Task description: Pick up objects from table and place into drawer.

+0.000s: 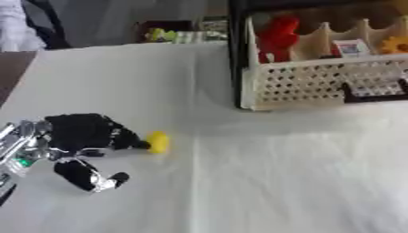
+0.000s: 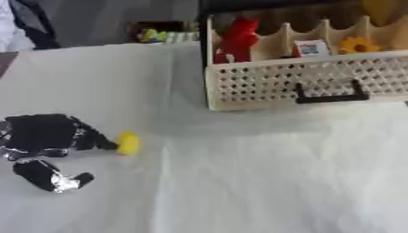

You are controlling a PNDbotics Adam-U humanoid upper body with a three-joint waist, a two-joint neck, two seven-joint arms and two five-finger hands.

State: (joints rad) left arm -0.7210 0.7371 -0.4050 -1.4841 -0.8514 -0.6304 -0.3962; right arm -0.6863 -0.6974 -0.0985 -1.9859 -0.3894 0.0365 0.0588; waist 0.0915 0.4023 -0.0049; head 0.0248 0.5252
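Unreadably labelled card in drawer, left hand fingers touching yellow object

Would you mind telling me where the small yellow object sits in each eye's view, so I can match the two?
Left eye view: yellow object, left of centre, at the left hand's fingertips.
Right eye view: farther left, same height.
Shared landmark: the red toy in the white perforated drawer.
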